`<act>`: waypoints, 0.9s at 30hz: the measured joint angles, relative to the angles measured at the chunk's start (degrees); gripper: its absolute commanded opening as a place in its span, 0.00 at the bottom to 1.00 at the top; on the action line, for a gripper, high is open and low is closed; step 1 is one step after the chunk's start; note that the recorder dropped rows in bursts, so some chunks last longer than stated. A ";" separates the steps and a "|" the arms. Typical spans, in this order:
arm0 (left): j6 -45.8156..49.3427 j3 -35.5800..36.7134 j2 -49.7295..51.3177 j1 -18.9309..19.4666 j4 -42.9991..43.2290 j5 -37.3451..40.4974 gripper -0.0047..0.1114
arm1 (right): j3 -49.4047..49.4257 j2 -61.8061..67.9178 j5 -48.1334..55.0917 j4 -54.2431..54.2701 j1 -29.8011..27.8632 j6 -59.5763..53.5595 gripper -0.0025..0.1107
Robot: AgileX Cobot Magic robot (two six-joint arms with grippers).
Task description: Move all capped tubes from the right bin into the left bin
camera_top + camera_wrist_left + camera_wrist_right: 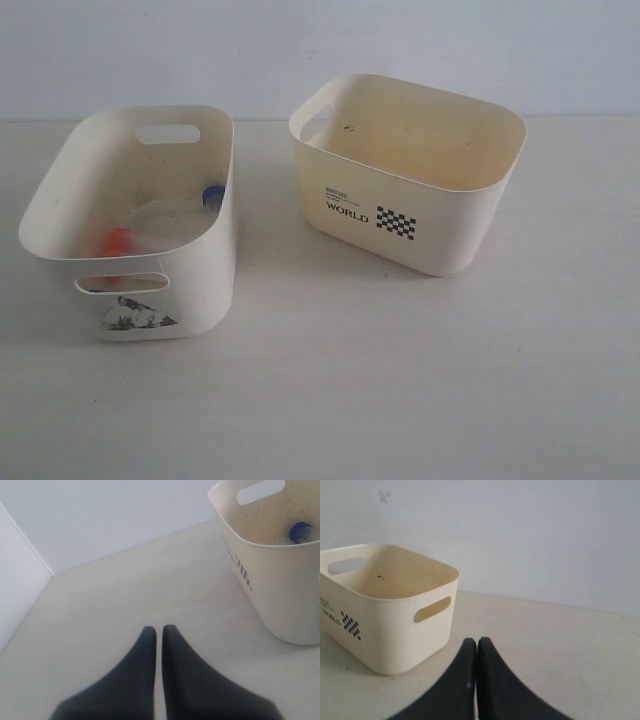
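Note:
The left bin (60, 180), a long cream tub with slot handles and a dark sketch print, holds two capped tubes: one with an orange-red cap (118, 243), one with a blue cap (213, 195). The blue cap (300, 531) also shows inside the left bin (280, 575) in the left wrist view. The right bin (440, 230), marked "WORLD" with a checkered patch, shows no tubes inside. In the right wrist view the right bin (390, 630) looks bare inside. My left gripper (159, 629) and right gripper (477, 641) are shut on nothing, above the table. Neither gripper shows in the exterior view.
Both bins stand on a pale table (400, 380) with a white wall (300, 40) behind. A wall corner (30, 545) lies beyond the left gripper in its wrist view.

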 measured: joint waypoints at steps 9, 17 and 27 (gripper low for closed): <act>0.00 0.00 0.00 0.00 0.00 0.00 0.08 | 0.09 -0.97 10.42 0.25 0.00 0.08 0.02; 0.00 0.00 0.00 0.00 0.00 0.00 0.08 | 0.25 -0.97 11.58 0.65 0.00 3.28 0.02; 0.00 0.00 0.00 0.00 0.00 0.00 0.08 | 0.25 -0.97 11.93 0.76 0.00 5.90 0.02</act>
